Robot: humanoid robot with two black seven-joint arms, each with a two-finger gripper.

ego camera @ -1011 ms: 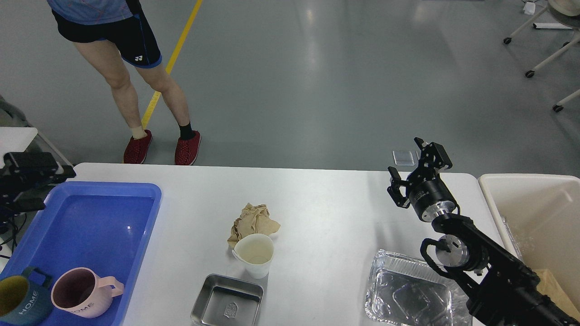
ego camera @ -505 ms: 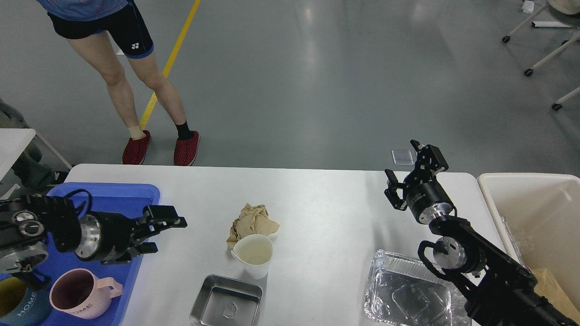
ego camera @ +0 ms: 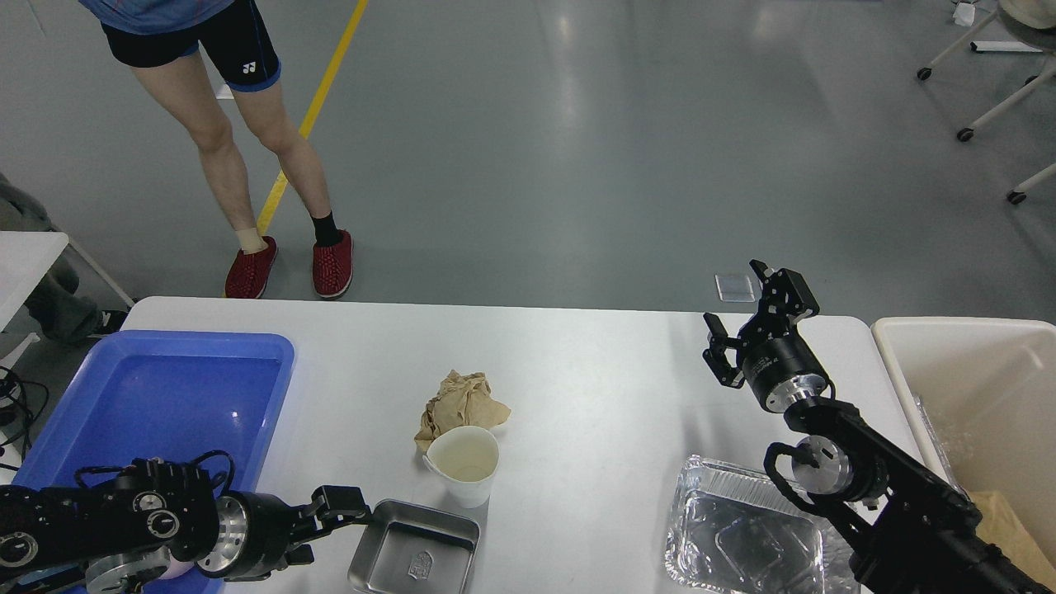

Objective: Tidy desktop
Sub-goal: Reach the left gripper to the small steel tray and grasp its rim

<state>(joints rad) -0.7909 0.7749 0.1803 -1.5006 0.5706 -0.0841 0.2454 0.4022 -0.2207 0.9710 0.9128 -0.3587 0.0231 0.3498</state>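
left claw (ego camera: 334, 520) beside steel tray (ego camera: 415, 548), desktop (ego camera: 594, 388)

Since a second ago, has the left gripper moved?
Yes. The left gripper was out past the blue tray's far left corner; now it sits near the table's front edge, at the left rim of the metal tray.

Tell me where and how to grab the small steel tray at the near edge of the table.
Pinch the raised left rim of the steel tray, one finger inside the wall and one outside, coming in low from the left. It lies flat and shallow on the desktop, so only the thin rim offers a hold. The left gripper is already at that corner, while the white cup crowds the far side.
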